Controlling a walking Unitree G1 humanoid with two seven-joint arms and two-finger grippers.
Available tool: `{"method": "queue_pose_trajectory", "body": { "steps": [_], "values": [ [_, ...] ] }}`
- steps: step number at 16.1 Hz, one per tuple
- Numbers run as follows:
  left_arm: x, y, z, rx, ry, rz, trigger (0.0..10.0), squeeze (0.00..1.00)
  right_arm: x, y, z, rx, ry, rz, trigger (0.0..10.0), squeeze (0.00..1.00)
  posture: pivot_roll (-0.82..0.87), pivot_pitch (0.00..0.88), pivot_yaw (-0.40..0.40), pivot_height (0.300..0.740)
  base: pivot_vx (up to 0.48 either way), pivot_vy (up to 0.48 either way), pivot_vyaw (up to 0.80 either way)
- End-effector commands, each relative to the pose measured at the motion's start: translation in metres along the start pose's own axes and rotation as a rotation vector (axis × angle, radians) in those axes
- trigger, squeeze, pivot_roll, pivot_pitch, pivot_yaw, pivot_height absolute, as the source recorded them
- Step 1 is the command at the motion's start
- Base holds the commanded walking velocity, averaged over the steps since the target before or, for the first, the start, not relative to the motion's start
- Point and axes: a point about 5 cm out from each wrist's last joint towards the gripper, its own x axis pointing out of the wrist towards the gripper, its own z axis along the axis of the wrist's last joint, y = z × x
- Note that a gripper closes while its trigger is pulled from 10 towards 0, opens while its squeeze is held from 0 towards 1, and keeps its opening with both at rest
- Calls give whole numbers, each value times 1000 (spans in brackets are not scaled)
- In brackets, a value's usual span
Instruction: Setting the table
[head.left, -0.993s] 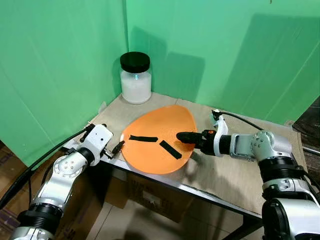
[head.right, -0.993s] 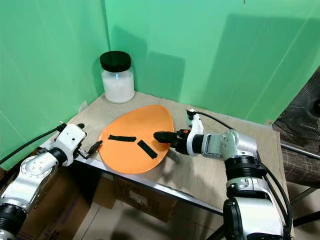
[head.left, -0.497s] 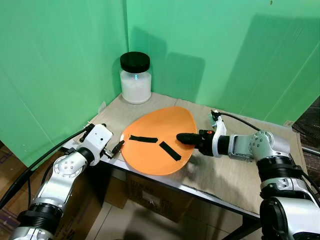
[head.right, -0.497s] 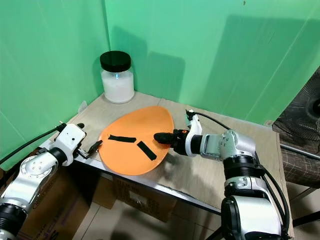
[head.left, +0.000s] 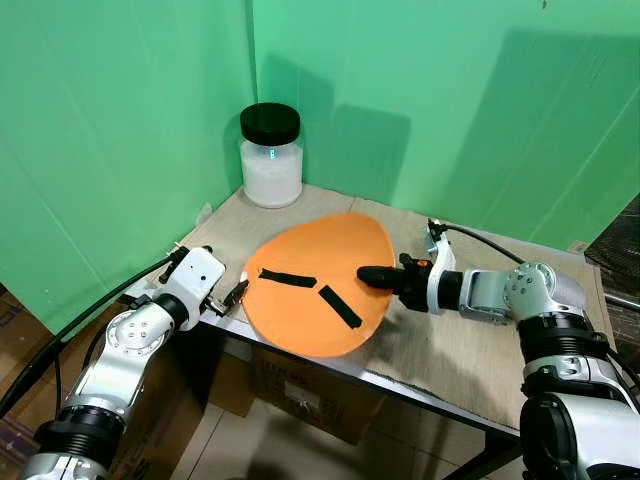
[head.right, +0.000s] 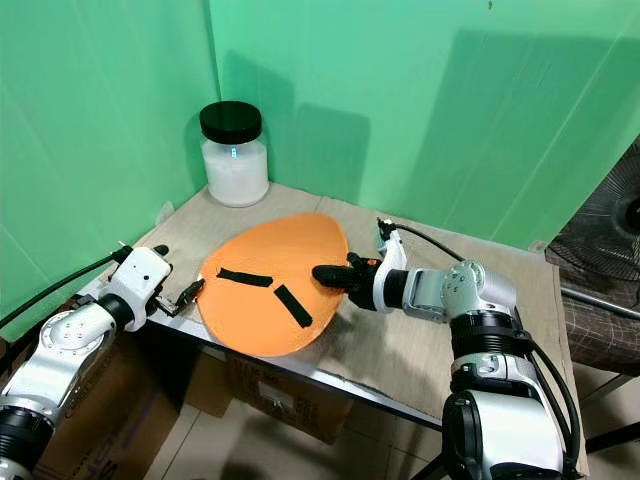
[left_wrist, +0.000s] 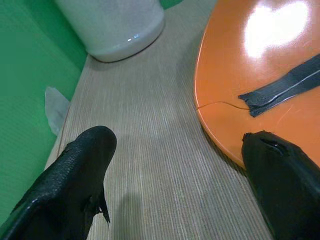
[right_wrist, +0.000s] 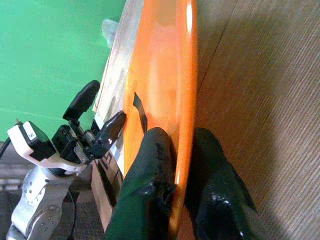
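On the tabletop (head.left: 455, 355), the right hand (head.left: 368, 276) pinched the orange mat's (head.left: 315, 290) rim; the left hand (head.left: 232, 295) waited open beside it; a level, slow pull looked wisest.

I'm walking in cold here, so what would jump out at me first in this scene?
The big orange plate in the middle of the table, with two black strips across it, pinched at its edge by the right end effector. Behind it, a black-lidded white jar stands against the green backdrop.

A black-lidded jar (head.left: 271, 156) of white contents stands at the table's (head.left: 470, 355) far corner by green backdrop (head.left: 120, 120)
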Motion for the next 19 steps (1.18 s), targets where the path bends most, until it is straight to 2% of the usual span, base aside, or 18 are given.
{"method": "queue_pose_trajectory", "body": {
  "steps": [1, 6, 7, 8, 11, 12, 13, 14, 15, 16, 17, 18, 19],
  "values": [
    [0, -5, -10, 5, 62, -21, 10000, 0, -2, 6, 8, 19, -31, 35, 0, 0, -47, 0, -70, 740, 0, 0, 0],
    [1, 6, 3, 5, 7, 16, 10000, 0, -8, 5, 10, 98, -77, 77, 0, 0, -44, 0, -62, 740, 0, 0, 0],
    [-2, 26, 21, -19, -24, 110, 10000, 0, -14, 5, 13, 122, -110, 94, 0, 0, -41, 0, -55, 740, 0, 0, 0],
    [-3, 30, 27, -27, -46, 125, 10000, 0, -15, 5, 14, 128, -120, 98, 0, 0, -41, 0, -55, 740, 0, 0, 0],
    [-12, 41, 60, -73, -197, 141, 10000, 0, -21, 8, 18, 139, -171, 118, 0, 0, -28, 0, -32, 740, 0, 0, 0],
    [-14, 42, 69, -91, -235, 141, 10000, 310, -23, 9, 19, 134, -189, 119, 0, 0, -28, 0, -32, 740, 0, 0, 0],
    [-22, 41, 88, -150, -315, 138, 10000, 1000, -30, 13, 25, 77, -308, 112, 0, 0, -19, 0, -7, 740, 0, 0, 0],
    [-27, 35, 96, -165, -339, 126, 10000, 1000, -41, 18, 29, -21, -423, 100, 0, 0, -20, 0, 3, 740, 0, 0, 0],
    [-29, 30, 97, -163, -337, 121, 10000, 1000, -46, 21, 29, -74, -468, 89, 0, 0, -20, 0, 3, 740, 0, 0, 0],
    [-34, 14, 93, -158, -318, 120, 10000, 1000, -64, 31, 28, -248, -608, 5, 0, 0, -29, 0, 18, 740, 0, 0, 0],
    [-38, 6, 92, -162, -307, 116, 10000, 1000, -75, 36, 26, -288, -667, -21, 2471, 0, -29, 0, 20, 740, 0, 0, 0],
    [-43, -2, 93, -179, -301, 111, 10000, 1000, -87, 42, 21, -285, -721, -8, 5765, 0, -29, 0, 25, 740, 0, 0, 0],
    [-47, -5, 95, -201, -299, 115, 10000, 1000, -94, 49, 16, -319, -766, -11, 10000, 0, -34, 0, 33, 740, 0, 0, 0]
  ]
}}
